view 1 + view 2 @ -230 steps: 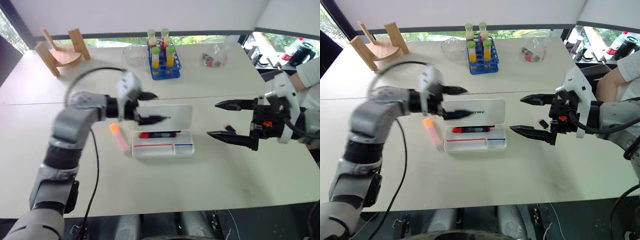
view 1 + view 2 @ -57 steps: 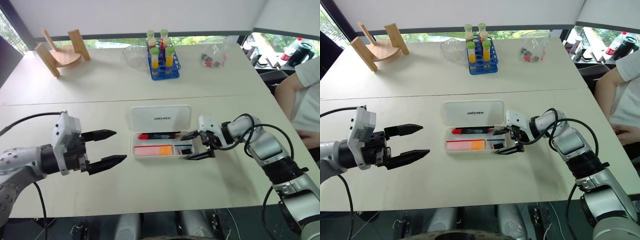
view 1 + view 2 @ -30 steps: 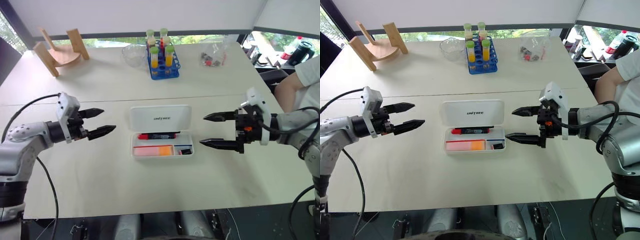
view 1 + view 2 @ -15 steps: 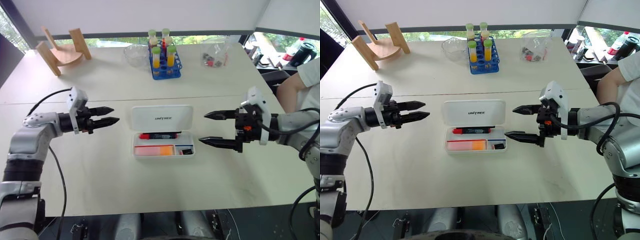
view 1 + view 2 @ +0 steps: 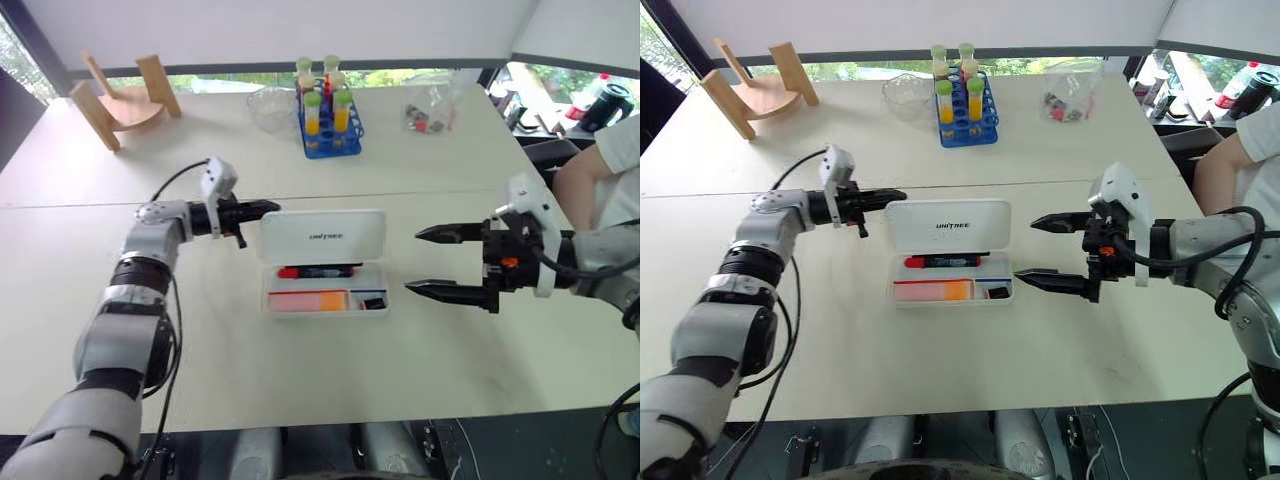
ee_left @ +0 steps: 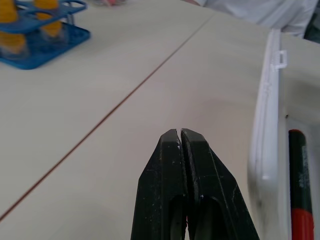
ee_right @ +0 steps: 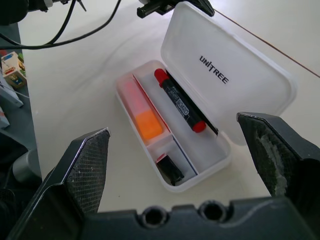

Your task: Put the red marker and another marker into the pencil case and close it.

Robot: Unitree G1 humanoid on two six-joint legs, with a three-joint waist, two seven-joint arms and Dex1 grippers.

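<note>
The white pencil case (image 5: 372, 291) lies open mid-table, its lid (image 5: 322, 236) tilted up at the back. The red marker (image 5: 318, 271) lies in the tray's back slot. The pink-and-orange marker (image 5: 305, 300) lies in the front slot. My left gripper (image 5: 270, 208) is shut with nothing in it, its tip right at the lid's upper left corner; the left wrist view shows the shut fingers (image 6: 180, 150) beside the lid's edge (image 6: 267, 125). My right gripper (image 5: 413, 261) hangs open just right of the case, looking down on the tray (image 7: 222, 160).
A small black item (image 7: 170, 167) sits in the tray's small compartment. At the table's back stand a blue rack of tubes (image 5: 328, 122), a glass bowl (image 5: 270, 105), a wooden stand (image 5: 118, 98) and a clear bag (image 5: 430, 110). A person (image 5: 600, 165) sits at the right.
My left gripper has shut and swung right, from well left of the case up to the lid's left corner. The right gripper has stayed open in place.
</note>
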